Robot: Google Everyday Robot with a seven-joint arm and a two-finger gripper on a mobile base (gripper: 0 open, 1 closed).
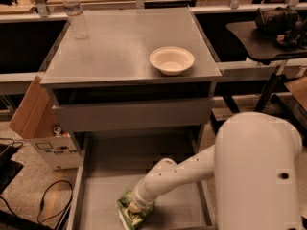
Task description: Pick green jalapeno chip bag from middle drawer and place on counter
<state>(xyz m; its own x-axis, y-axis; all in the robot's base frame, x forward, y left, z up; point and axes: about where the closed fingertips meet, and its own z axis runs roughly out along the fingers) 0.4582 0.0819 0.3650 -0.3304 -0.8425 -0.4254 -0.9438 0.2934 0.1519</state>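
The green jalapeno chip bag point(128, 216) lies on the flat grey bottom of the open middle drawer point(108, 176), near its front edge. My gripper point(135, 207) reaches down from my white arm point(182, 174) and sits right on top of the bag, hiding part of it. The counter point(124, 42) is the brushed grey cabinet top above the drawer.
A white bowl point(171, 60) sits on the counter's right front. A clear water bottle point(76, 14) stands at its back left corner. A cardboard box point(29, 110) leans left of the cabinet. A dark side table point(261, 32) is at the right. Cables lie on the floor at left.
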